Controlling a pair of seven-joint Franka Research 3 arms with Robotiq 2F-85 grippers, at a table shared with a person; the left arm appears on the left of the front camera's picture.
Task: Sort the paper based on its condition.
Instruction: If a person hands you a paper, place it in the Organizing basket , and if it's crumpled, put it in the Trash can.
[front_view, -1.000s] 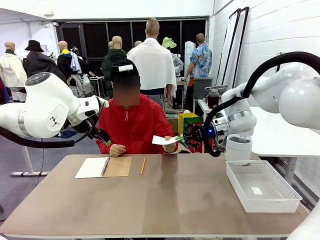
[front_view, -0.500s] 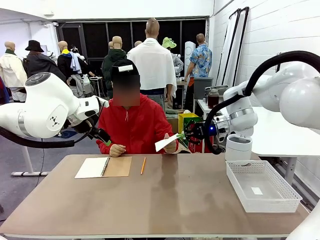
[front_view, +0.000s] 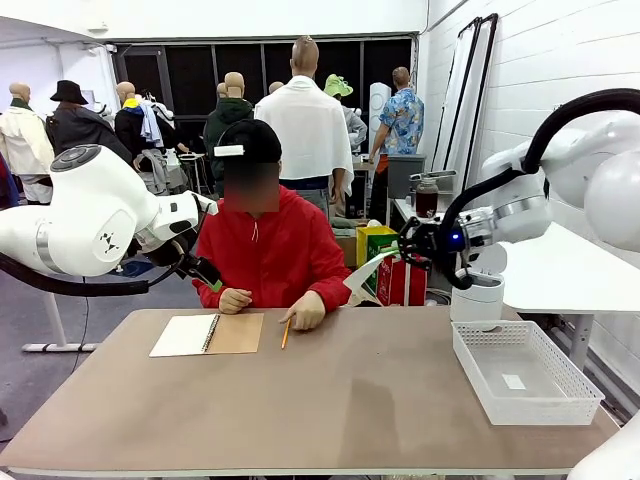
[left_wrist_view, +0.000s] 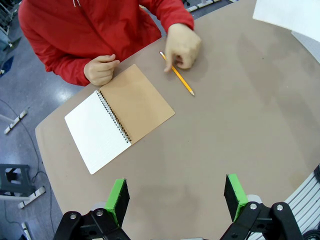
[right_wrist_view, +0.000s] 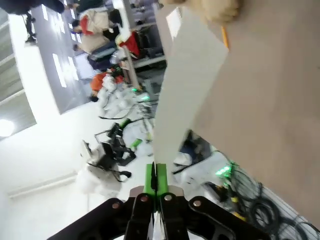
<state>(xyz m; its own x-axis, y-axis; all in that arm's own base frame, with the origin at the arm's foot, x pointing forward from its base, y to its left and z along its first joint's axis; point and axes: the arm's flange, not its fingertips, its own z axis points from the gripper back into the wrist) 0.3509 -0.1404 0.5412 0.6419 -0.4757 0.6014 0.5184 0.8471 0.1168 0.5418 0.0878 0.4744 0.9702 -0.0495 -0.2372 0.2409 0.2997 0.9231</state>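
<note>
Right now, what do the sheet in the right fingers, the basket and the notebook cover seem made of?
Sheet: thin white matte paper, apparently; flat, uncreased. Basket: white plastic, probably; moulded mesh walls. Notebook cover: brown uncoated card, matte.

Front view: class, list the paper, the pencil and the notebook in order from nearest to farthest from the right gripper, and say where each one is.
1. paper: clamped in the right gripper, held in the air.
2. pencil: on the table, left of the gripper, beside the person's hand.
3. notebook: lying open, farther left again.
</note>
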